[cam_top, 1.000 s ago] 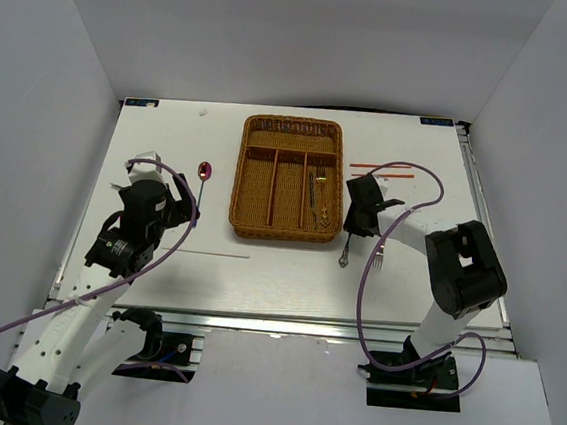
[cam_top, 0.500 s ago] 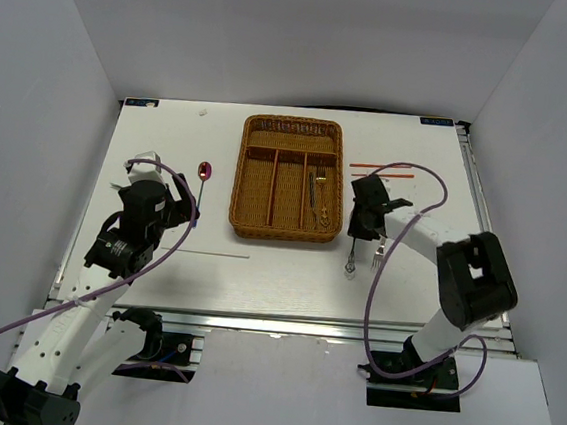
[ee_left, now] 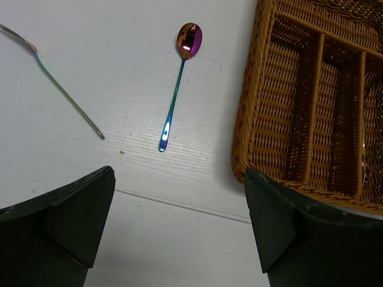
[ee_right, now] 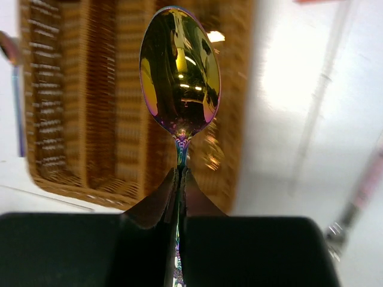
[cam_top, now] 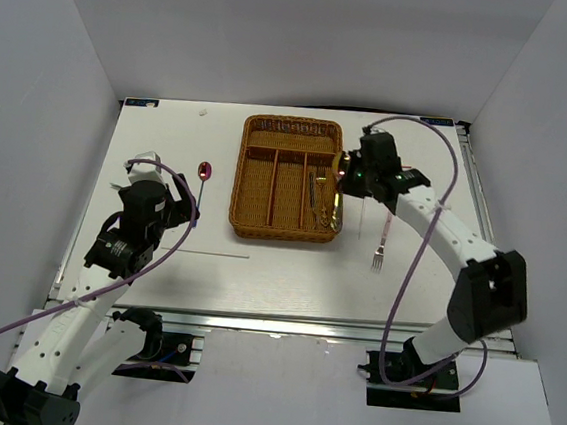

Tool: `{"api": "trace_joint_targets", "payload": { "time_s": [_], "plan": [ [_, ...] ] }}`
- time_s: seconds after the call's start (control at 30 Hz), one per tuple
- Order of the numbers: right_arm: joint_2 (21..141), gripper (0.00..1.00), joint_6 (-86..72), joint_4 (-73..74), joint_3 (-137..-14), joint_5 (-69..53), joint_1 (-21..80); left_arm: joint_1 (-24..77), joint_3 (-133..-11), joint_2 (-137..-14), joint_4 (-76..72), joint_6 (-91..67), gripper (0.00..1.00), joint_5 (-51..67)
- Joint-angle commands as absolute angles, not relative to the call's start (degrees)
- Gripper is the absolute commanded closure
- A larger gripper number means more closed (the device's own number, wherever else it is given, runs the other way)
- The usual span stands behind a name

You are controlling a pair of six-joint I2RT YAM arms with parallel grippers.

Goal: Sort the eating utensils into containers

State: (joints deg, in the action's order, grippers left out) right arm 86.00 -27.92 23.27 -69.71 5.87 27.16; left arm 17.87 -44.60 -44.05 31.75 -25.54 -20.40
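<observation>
Top external: the right hand (cam_top: pixel 352 177) hangs over the right wall of the wicker tray (cam_top: pixel 281 235), which sits mid-tabletop towards the far edge. The right wrist view shows its fingers clamped shut on the handle of a gold-tinted spoon (ee_right: pixel 179 72), bowl pointing away from the hand, with the blurred tray weave behind it. So that spoon is airborne at the tray, not yet in a slot. Done so far: at least two slim pieces (cam_top: pixel 316 196) lie in the right long slot. The other long slots look bare, and I can't read the crosswise slot. Left to sort: a fork (cam_top: pixel 378 254) on the right half of the tabletop, off the tray's near right corner. A purple spoon (ee_left: pixel 179 84) lies just left of the tray, and a green-handled utensil (ee_left: pixel 60 95) lies further left with its head out of frame. A thin pale stick (cam_top: pixel 214 253) lies nearer the front edge, probably a chopstick, too thin to be sure. The left hand (ee_left: pixel 178 185) is wide open and holds nothing, parked above the tabletop near the purple spoon. My read: under halfway, several pieces to go.
</observation>
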Motion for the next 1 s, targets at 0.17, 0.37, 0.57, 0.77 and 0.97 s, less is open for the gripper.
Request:
{"api": "trace_joint_targets", "payload": {
  "time_s": [0.17, 0.37, 0.57, 0.77, 0.97],
  "plan": [
    [103.34, 1.0, -31.11, 20.3, -89.2, 1.56, 32.08, 18.19, -44.65, -43.94, 32.08, -25.84, 0.02, -21.62],
    [111.0, 1.0, -34.1, 18.73, -92.63, 3.95, 35.06, 18.19, -45.0, -44.91, 32.25, -25.84, 0.02, -21.97],
    [117.06, 1.0, -35.07, 19.34, -97.2, 6.15, 36.56, 18.19, -45.0, -45.26, 32.17, -25.93, 0.02, -22.15],
    [120.06, 0.75, -35.16, 23.29, -101.6, 7.03, 36.65, 18.19, -45.26, -45.96, 31.82, -25.66, 0.02, -21.71],
    [114.18, 0.63, -32.88, 24.34, -101.42, 7.03, 36.74, 18.28, -47.63, -52.7, 31.81, -25.4, 0.02, -22.14]
  ]
}}
